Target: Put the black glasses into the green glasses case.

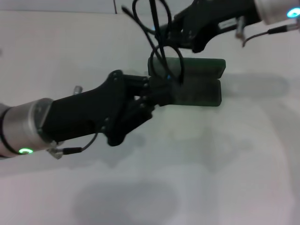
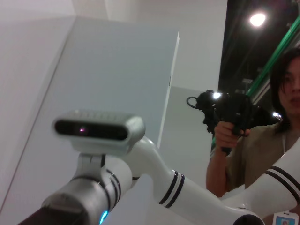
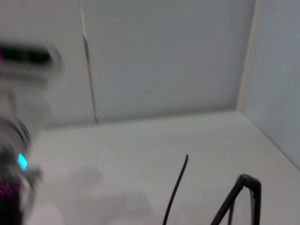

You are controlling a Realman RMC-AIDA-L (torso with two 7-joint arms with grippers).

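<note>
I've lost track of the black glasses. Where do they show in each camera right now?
Head view: the black glasses hang from the right gripper over the near-left end of the open green glasses case, beside the left gripper.
Left wrist view: not in it.
Right wrist view: only thin black frame parts at the lower edge.
Shared landmark: the white table.

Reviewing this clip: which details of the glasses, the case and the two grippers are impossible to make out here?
- Head view: the left gripper covers the near end of the green glasses case, hiding its contact and finger state.
- Head view: the black glasses hang from the right gripper; the grip point is lost in dark shapes.
- Right wrist view: only temple tips show, cut by the edge.
- Left wrist view: no workpiece visible.
</note>
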